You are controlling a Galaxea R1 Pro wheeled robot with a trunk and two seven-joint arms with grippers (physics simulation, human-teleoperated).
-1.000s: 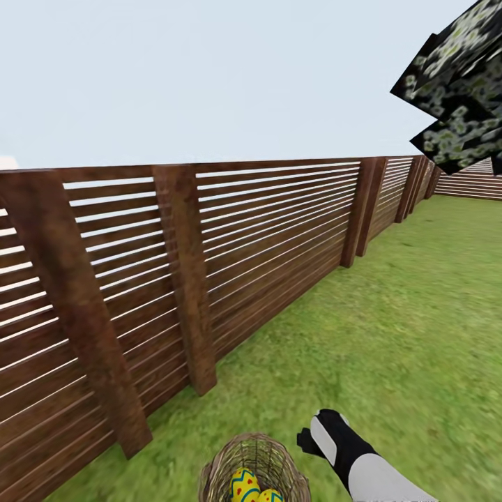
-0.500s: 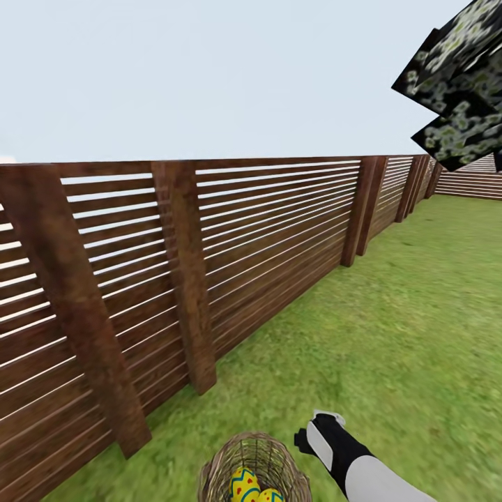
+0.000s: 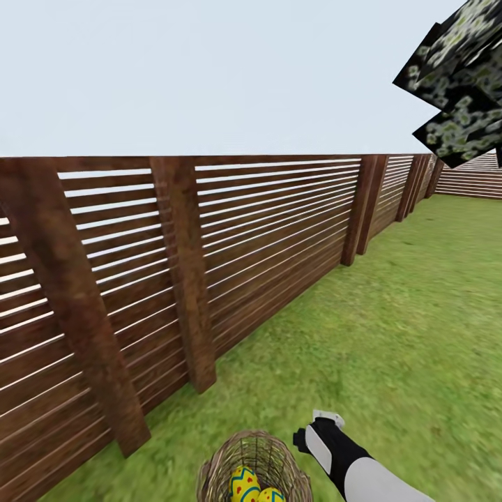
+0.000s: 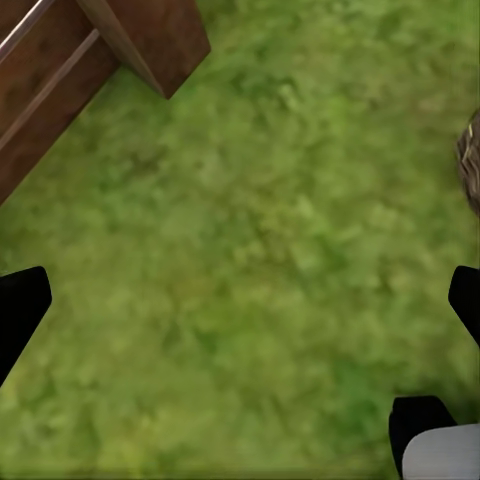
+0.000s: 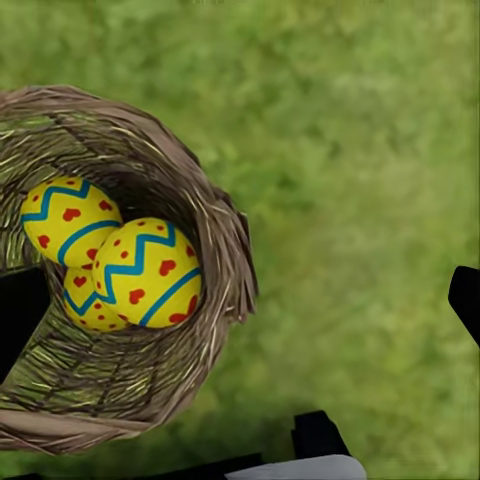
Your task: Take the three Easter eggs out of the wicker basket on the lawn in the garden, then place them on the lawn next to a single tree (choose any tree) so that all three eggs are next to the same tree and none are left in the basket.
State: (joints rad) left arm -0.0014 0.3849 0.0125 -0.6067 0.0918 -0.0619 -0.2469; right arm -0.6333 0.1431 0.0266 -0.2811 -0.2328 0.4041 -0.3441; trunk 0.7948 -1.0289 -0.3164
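Observation:
The wicker basket [image 5: 215,235] stands on the lawn [image 3: 390,328] near the fence, at the bottom of the head view [image 3: 254,457]. The three Easter eggs lie together inside it: one [image 5: 68,216] toward the wall, one [image 5: 148,271] on top, one [image 5: 88,306] half hidden below them. Two eggs [image 3: 245,484] show in the head view. My right gripper [image 5: 243,305] hangs open above the basket's rim, one finger over the inside and the other [image 5: 466,300] over grass. My right arm [image 3: 338,457] is beside the basket. My left gripper [image 4: 243,305] is open over bare grass, with the basket's edge [image 4: 470,165] off to one side.
A brown slatted fence [image 3: 209,258] with thick posts [image 3: 188,279] runs along the left and far into the garden. A fence post foot [image 4: 150,40] is close to my left gripper. Tree foliage [image 3: 460,77] hangs at the upper right. Open grass stretches to the right.
The whole head picture has shifted slightly, so the camera moved. My right wrist has turned a little beside the basket. The eggs and basket lie as before.

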